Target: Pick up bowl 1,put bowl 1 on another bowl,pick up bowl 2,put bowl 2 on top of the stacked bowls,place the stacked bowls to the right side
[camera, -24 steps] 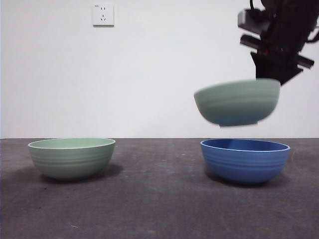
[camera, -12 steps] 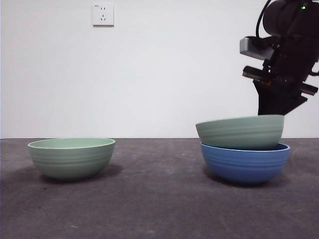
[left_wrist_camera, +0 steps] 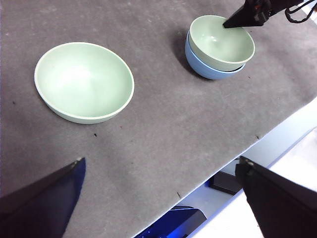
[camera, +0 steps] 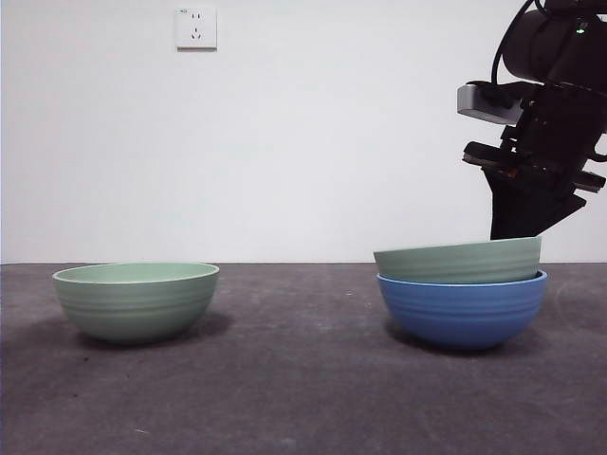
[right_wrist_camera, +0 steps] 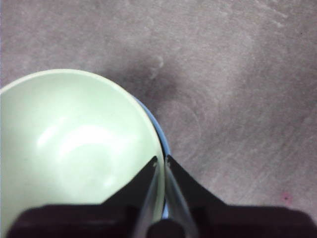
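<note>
A pale green bowl [camera: 459, 262] sits nested in the blue bowl [camera: 462, 309] at the right of the table, slightly tilted. My right gripper [right_wrist_camera: 161, 159] is shut on this green bowl's [right_wrist_camera: 74, 144] rim, one jaw inside and one outside, and it stands dark over the bowl's right edge [camera: 517, 226]. Only a sliver of the blue bowl [right_wrist_camera: 165, 148] shows beside the jaws. A second pale green bowl [camera: 136, 300] stands alone at the left [left_wrist_camera: 84, 82]. My left gripper [left_wrist_camera: 161, 161] hangs open high over the table, holding nothing, well away from both bowls.
The grey mat [camera: 303, 379] covers the table between the two bowl spots. Its edge [left_wrist_camera: 233, 158] runs near my left gripper, with floor and a blue object [left_wrist_camera: 173, 223] below. A wall socket [camera: 196, 28] is on the white back wall.
The right gripper has come down with the pale green bowl, from hanging above the blue bowl to resting partly inside it. The left bowl has not moved.
</note>
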Robot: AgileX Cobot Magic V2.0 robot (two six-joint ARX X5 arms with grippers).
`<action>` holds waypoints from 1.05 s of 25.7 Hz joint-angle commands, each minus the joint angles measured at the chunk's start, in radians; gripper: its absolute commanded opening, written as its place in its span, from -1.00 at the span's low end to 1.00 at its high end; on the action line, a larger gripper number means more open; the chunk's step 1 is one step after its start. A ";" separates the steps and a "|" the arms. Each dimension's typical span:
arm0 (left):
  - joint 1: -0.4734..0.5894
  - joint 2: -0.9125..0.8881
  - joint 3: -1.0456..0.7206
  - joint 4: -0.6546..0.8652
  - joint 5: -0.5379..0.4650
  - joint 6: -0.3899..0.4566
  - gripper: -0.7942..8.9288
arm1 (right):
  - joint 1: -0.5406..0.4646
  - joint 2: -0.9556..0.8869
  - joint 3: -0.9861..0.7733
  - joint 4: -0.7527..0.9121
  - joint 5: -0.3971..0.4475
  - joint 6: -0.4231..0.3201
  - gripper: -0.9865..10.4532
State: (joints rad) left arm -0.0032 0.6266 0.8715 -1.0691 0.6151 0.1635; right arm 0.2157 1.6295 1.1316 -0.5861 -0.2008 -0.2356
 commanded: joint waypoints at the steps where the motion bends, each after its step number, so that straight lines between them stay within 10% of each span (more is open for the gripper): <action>1: -0.004 0.013 0.003 0.006 -0.009 -0.003 0.39 | 0.000 0.005 -0.013 -0.001 -0.007 0.004 -0.39; 16: -0.005 0.181 0.003 0.175 -0.022 -0.068 0.39 | 0.000 -0.224 -0.012 -0.018 0.079 0.061 -0.32; 27: -0.110 0.543 0.039 0.432 -0.311 -0.156 0.39 | 0.002 -0.654 -0.012 -0.220 0.099 0.157 -0.32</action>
State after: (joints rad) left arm -0.1116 1.1606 0.9112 -0.6456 0.3073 0.0242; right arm 0.2157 0.9691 1.1275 -0.8127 -0.1043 -0.1001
